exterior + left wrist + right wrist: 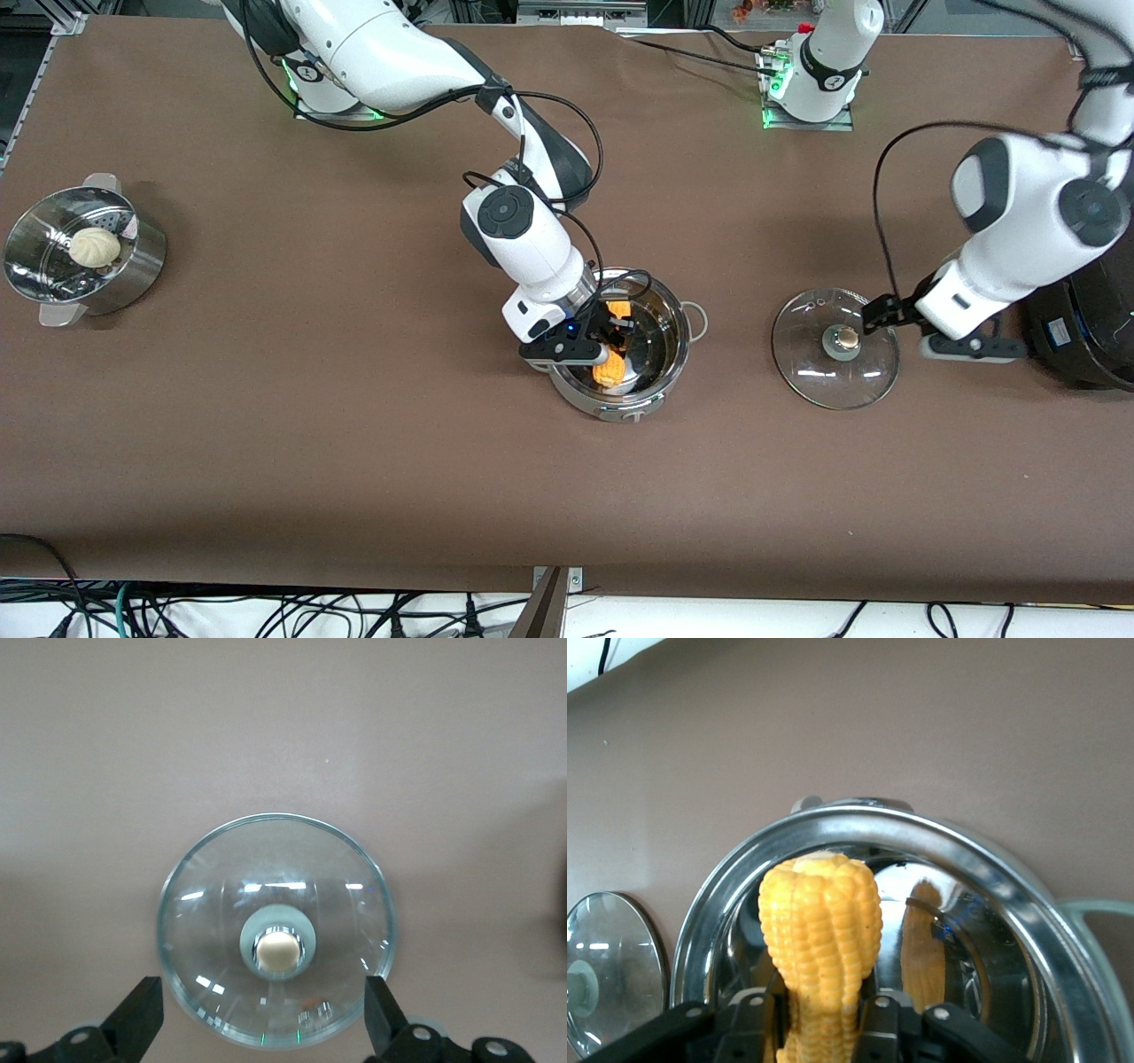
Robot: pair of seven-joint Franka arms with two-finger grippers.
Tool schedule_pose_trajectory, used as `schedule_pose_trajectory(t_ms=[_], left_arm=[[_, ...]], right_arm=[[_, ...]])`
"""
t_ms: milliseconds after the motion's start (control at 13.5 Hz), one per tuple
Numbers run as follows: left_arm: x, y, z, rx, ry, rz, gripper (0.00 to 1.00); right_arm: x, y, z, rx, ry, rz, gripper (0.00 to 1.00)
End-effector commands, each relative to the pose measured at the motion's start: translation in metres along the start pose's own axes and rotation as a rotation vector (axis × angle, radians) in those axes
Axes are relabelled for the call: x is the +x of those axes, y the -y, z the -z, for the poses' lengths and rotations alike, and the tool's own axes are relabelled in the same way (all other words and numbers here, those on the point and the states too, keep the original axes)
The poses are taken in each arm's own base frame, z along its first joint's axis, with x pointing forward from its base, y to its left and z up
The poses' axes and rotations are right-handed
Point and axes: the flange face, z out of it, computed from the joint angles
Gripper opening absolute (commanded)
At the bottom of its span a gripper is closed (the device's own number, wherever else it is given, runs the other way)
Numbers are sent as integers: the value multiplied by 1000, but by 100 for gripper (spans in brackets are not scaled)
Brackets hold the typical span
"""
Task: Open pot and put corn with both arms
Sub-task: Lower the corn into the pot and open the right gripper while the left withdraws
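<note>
I've got the pot [625, 354] open mid-table, lid [834, 348] already off and lying flat on the table beside the pot toward the left arm's end, knob up; step in hand is the corn drop, as I read it; right gripper [611, 341] is down inside the pot's mouth, fingers now opening on the corn [609, 368], still around its lower part with the cob sticking out past the fingertips, clear in the right wrist view where the corn [821, 948] sits between the fingers over the pot [939, 842] interior, its reflection on the steel wall; can't tell whether the cob touches the pot floor yet; left gripper [886, 312] is just over the lid's edge on the side away from the pot, fingers spread wide and holding nothing, and in the left wrist view its fingertips [142, 1014] straddle the lid [275, 930] rim without gripping; left arm waits there; steamer [84, 252] with bun [95, 245] sits well away from the pot toward the right arm's end, untouched; black cooker [1085, 328] stands past the lid at the left arm's end; next move, my call: finish opening the right fingers to release the corn low in the pot, then lift straight up so the fingers clear the rim without nudging the pot.
</note>
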Motion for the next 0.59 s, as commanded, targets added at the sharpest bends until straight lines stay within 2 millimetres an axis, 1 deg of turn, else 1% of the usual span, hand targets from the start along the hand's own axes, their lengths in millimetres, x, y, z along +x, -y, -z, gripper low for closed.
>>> schedule_pose_trajectory(t_ms=[0,74,148,222,296,370,517], left_arm=[[4,-2,84,6,49,45,100],[6,-2,114,8,65,67,100],[7,-3,139,8,57,84,100],[7,-4,152,9,60,90,100],[5,-4,172,10,48,89,100],[3,-3,186,10,39,91,100],[-3,-5,202,23,19,86,100]], right_arm=[[-1,6,-3,13,0,-13,100],[-1,6,-3,13,0,-13,100],[-5,9,-4,13,4,-8,100],[-6,9,-4,12,5,-5,100],[-7,11,-3,11,7,-3,100],[-5,12,3,11,2,0,100],[-2,14,12,-5,11,5,100]])
